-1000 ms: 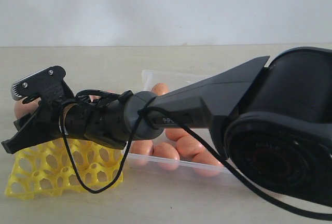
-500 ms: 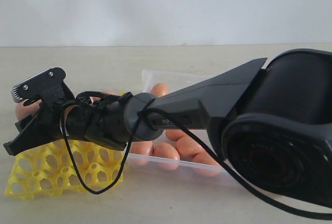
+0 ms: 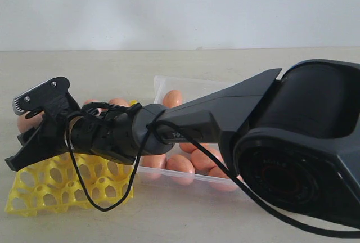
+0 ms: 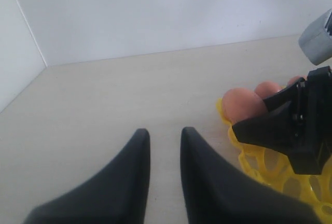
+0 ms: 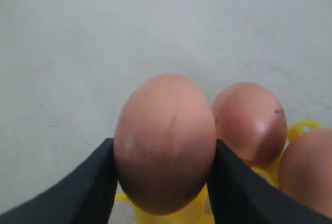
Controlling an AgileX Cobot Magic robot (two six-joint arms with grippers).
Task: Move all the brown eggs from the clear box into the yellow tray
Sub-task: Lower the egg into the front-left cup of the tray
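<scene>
My right gripper (image 5: 163,145) is shut on a brown egg (image 5: 165,141), one finger on each side of it. It holds the egg just above the far left corner of the yellow tray (image 3: 50,189). Two more brown eggs (image 5: 250,123) sit in tray cells right beside it. The clear box (image 3: 169,82) lies behind the right arm with several brown eggs (image 3: 180,164) in it, partly hidden. My left gripper (image 4: 162,133) is open and empty over bare table, left of the tray (image 4: 270,164).
The big black right arm (image 3: 225,113) and its looping cable (image 3: 101,203) stretch across the box and the tray. The pale table (image 4: 129,89) runs back to a white wall.
My right arm has sunk a little toward the tray with the egg still in its grip. The left gripper shows no earlier frame.
</scene>
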